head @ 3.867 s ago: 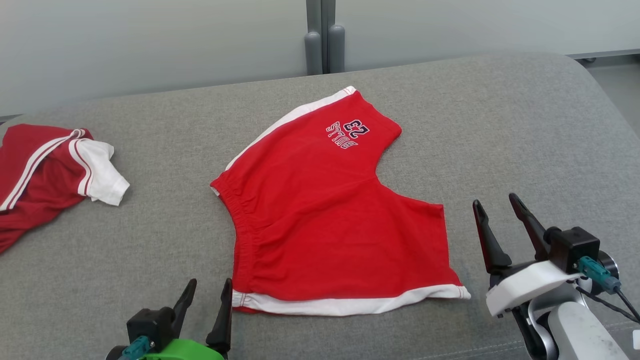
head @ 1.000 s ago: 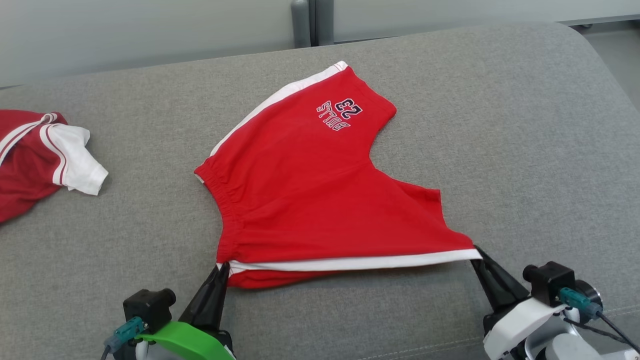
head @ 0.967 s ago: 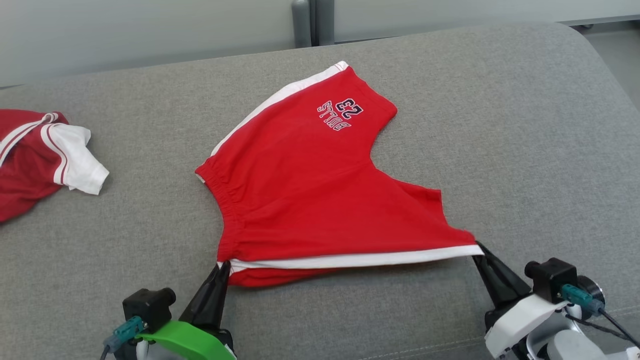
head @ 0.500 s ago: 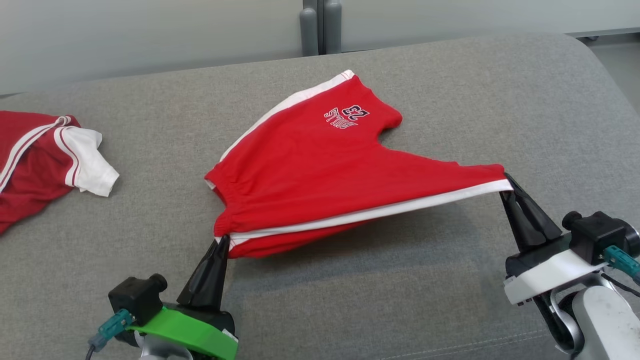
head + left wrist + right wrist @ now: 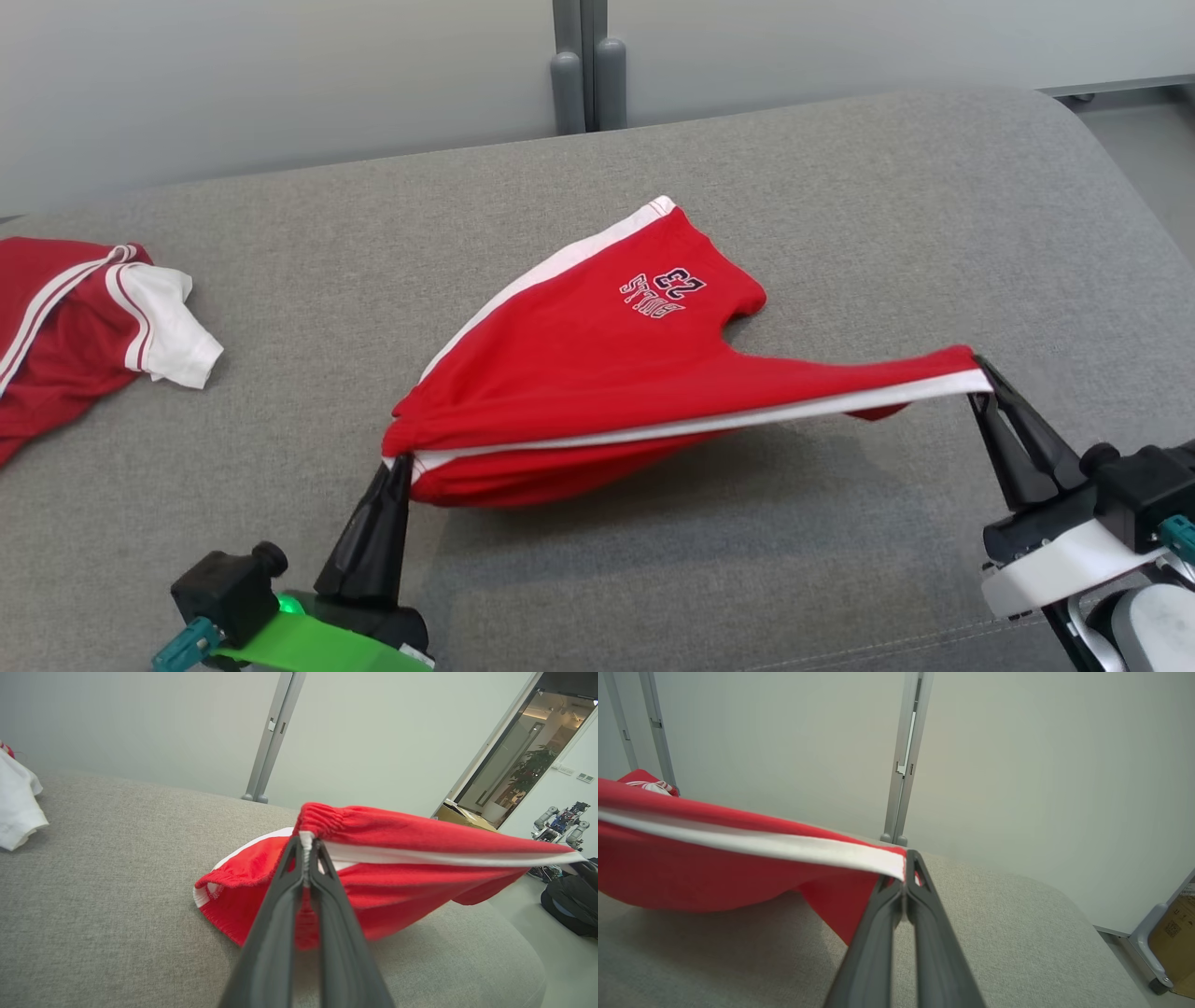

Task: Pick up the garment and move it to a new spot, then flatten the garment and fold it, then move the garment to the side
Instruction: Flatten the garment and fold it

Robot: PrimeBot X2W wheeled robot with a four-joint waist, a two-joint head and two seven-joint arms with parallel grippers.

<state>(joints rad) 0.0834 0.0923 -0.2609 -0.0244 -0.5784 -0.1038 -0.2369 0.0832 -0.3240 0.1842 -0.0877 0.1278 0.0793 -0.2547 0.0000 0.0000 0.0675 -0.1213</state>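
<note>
The garment is a pair of red shorts (image 5: 597, 373) with white side stripes and a "23" print. Its near edge hangs lifted above the grey cushion, while the far leg still rests on it. My left gripper (image 5: 401, 459) is shut on the waistband corner (image 5: 306, 842) at the lower left. My right gripper (image 5: 980, 366) is shut on the white-striped hem corner (image 5: 896, 865) at the right. The white stripe (image 5: 709, 425) stretches taut between both grippers.
A second red and white garment (image 5: 84, 327) lies crumpled at the left end of the grey cushion (image 5: 840, 187). A wall with a grey post (image 5: 579, 65) stands behind. The cushion's rounded right edge drops to the floor (image 5: 1148, 140).
Both grippers closed on the near corners of the shorts and raised them off the cushion. The near edge is now pulled taut in the air and the shorts have slid toward me.
</note>
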